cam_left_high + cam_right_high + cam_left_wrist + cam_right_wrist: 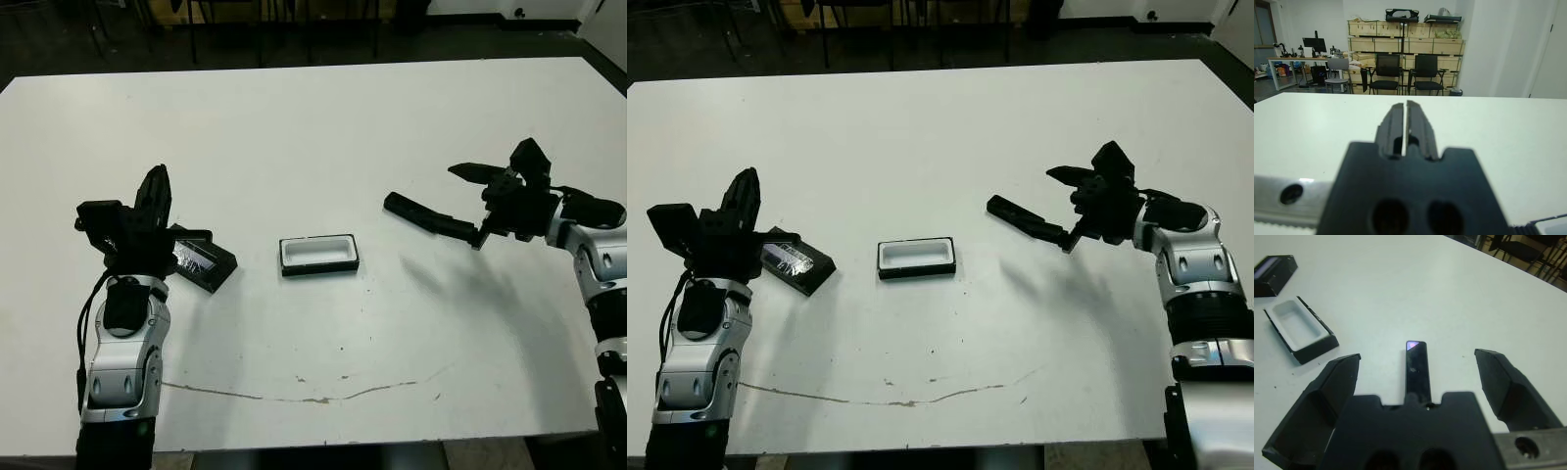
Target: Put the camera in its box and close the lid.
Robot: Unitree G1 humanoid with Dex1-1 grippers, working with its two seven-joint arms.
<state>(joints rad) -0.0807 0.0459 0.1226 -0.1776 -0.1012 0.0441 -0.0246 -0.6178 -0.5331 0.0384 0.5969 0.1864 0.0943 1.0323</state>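
Note:
The camera (427, 216), a slim black bar with a purple glint at its tip (1416, 366), lies on the table right of centre. My right gripper (466, 208) is open above and short of its near end, with neither finger touching it. The box (318, 255), a shallow white-lined tray, sits open at the table's centre. Further left, the lid (201, 260) lies tilted with its pale strip showing. My left gripper (157, 176) is shut on nothing, pointing away just left of the lid. Its closed fingers (1405, 117) show in the left wrist view.
The white table (313, 127) is bare at the back and has a thin crack-like mark (294, 397) near its front edge. Beyond the far edge, black chairs (1400, 73), a desk and wooden crates stand in the room.

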